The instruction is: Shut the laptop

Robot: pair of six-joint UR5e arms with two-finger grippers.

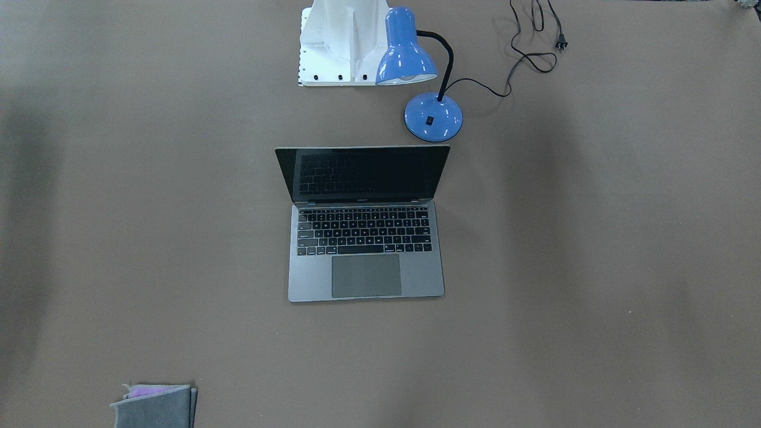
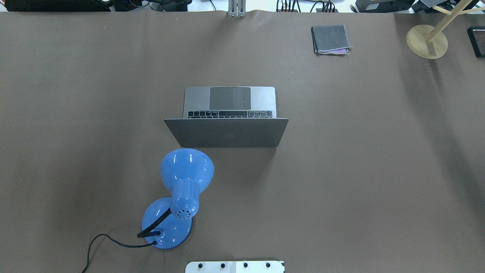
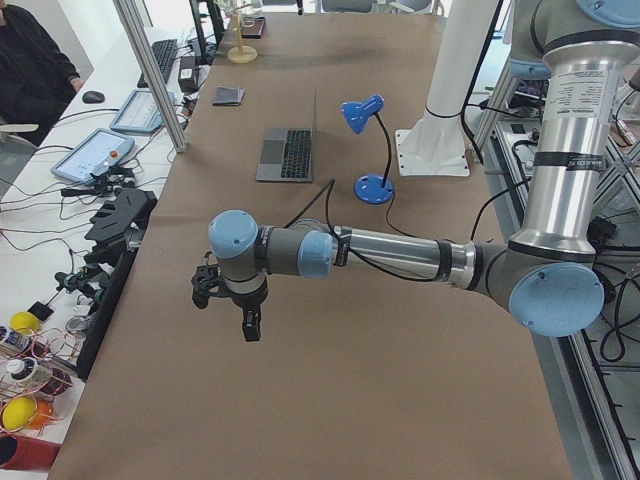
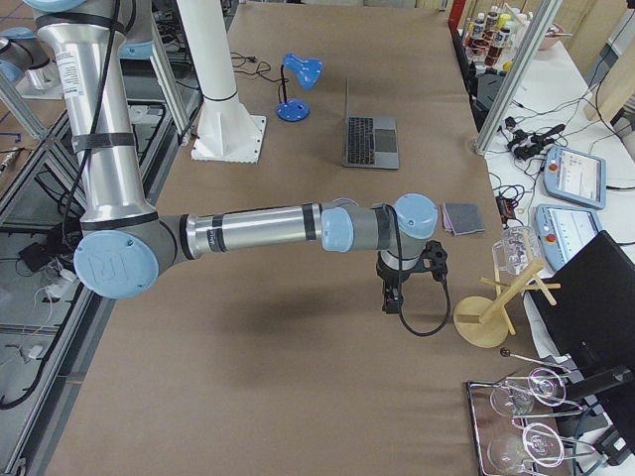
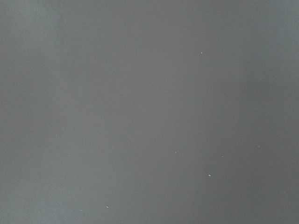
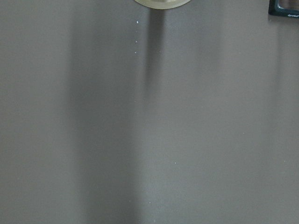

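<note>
The laptop (image 1: 365,238) stands open in the middle of the brown table, its black screen upright and its keyboard and trackpad facing away from the robot. The overhead view shows the back of its grey lid (image 2: 227,132). It also shows in the side views (image 3: 287,152) (image 4: 370,139). My left gripper (image 3: 232,305) hangs over the table's left end, far from the laptop. My right gripper (image 4: 395,296) hangs over the right end, also far from it. Both show only in the side views, so I cannot tell whether they are open or shut. The left wrist view shows only bare table; the right one also shows the edge of the wooden stand's base and a dark object.
A blue desk lamp (image 2: 185,178) stands just behind the lid on the robot's side, its cord (image 1: 523,56) trailing off. A folded grey cloth (image 2: 330,39) lies at the far right. A wooden stand (image 2: 427,41) (image 4: 486,317) is at the far right corner, near my right gripper.
</note>
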